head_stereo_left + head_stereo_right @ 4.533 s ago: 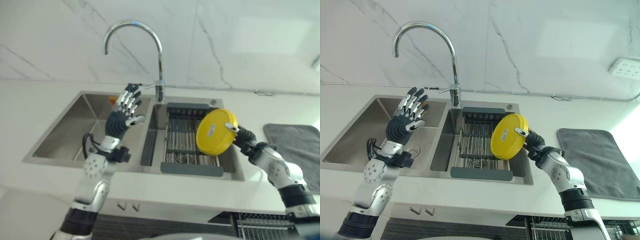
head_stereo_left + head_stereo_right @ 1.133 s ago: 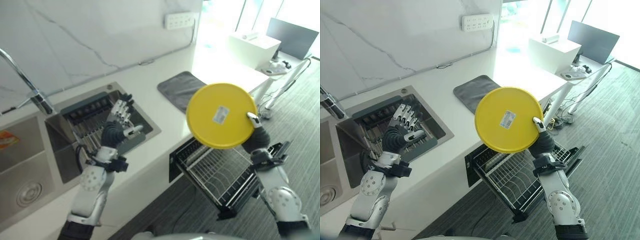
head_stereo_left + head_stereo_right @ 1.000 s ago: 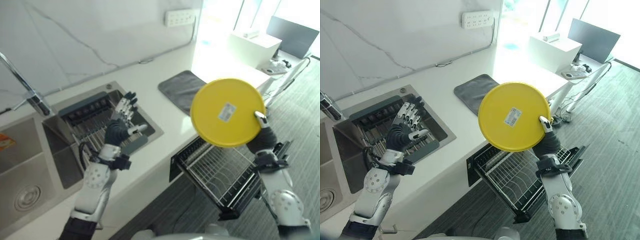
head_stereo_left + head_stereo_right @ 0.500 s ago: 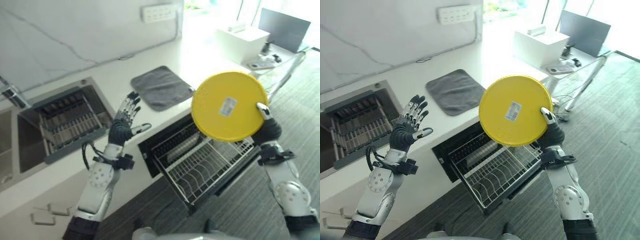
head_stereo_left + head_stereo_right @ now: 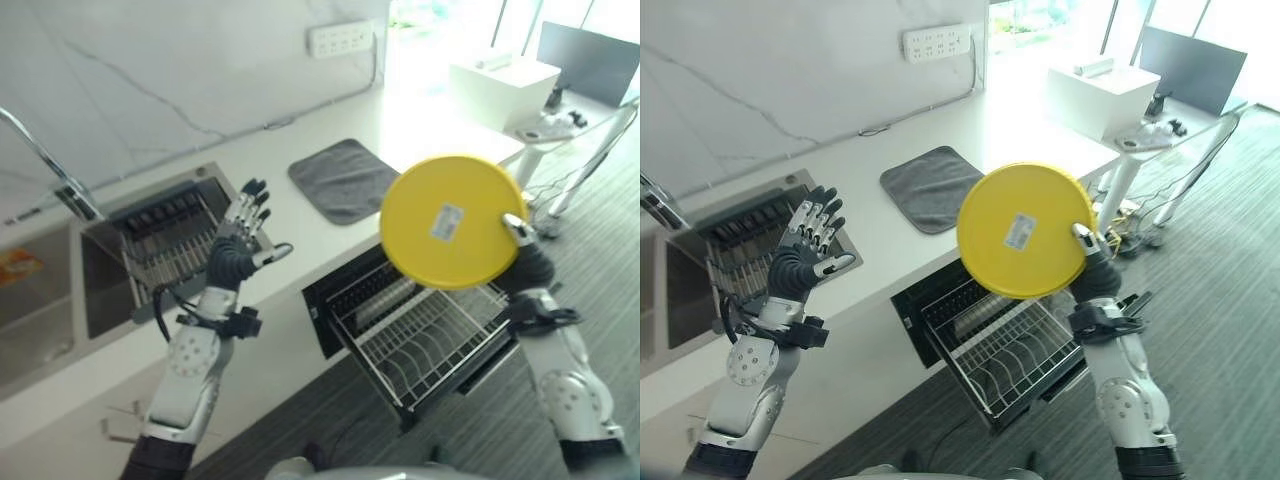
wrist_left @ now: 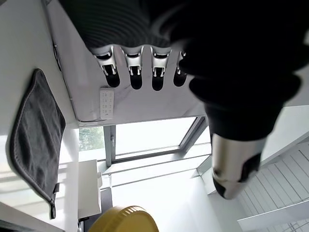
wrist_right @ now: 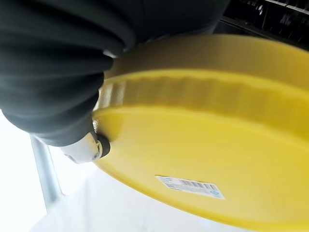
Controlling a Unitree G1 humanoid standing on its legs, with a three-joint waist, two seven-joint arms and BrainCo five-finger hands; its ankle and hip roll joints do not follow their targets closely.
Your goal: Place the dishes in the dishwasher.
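Yellow and round, the plate is standing nearly upright in the air in the left eye view, its underside with a white label facing the camera. The right hand is gripping it at its lower right rim, thumb over the edge. The plate is hanging above the pulled-out dishwasher rack, a white wire rack that is sticking out from under the front edge of the white countertop. A grey mat is lying on the countertop nearer its front edge, and a steel sink with a dark drainer rack is sitting at its left end, beside a chrome tap. The left hand is raised over the sink's right rim, fingers spread and straight, holding nothing.

In the right eye view a white socket strip is showing on the marble wall, grey striped flooring is stretching to the right, and a white side table is standing past the counter's far end.

In the left wrist view the left hand's fingers are lying straight, with the mat and the plate's rim beyond them.

In the right wrist view the right hand's thumb is pressing on the plate's rim.
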